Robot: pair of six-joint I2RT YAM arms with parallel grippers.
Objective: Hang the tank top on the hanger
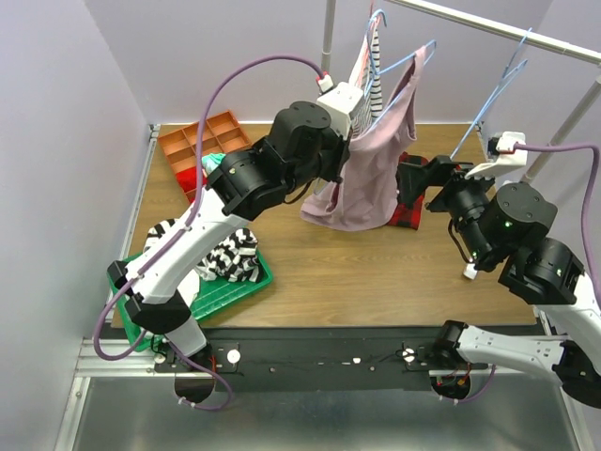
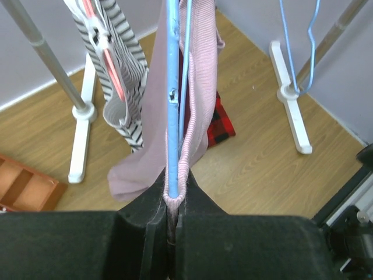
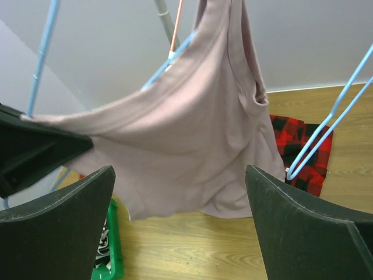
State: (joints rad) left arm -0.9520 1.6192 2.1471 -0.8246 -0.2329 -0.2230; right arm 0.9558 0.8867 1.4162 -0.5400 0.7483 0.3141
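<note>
The dusty-pink tank top [image 1: 368,174] hangs on a light-blue wire hanger [image 1: 406,62] from the rack, its hem just above the table. My left gripper [image 1: 346,141] is at its left edge. In the left wrist view the gripper [image 2: 173,213] is shut on a ribbed pink strap of the tank top [image 2: 201,87], looped round the hanger wire [image 2: 172,87]. My right gripper [image 1: 415,178] is open and empty beside the garment's right edge. In the right wrist view the gripper [image 3: 179,170] faces the tank top [image 3: 192,134], draped over the hanger [image 3: 166,61].
A striped shirt [image 1: 372,75] hangs on a pinkish-red hanger behind. A red-and-black plaid garment [image 1: 406,218] lies under the tank top. Other blue hangers [image 1: 493,94] hang on the rail [image 1: 498,28]. A green basket [image 1: 246,287] and an orange tray [image 1: 192,141] stand at the left.
</note>
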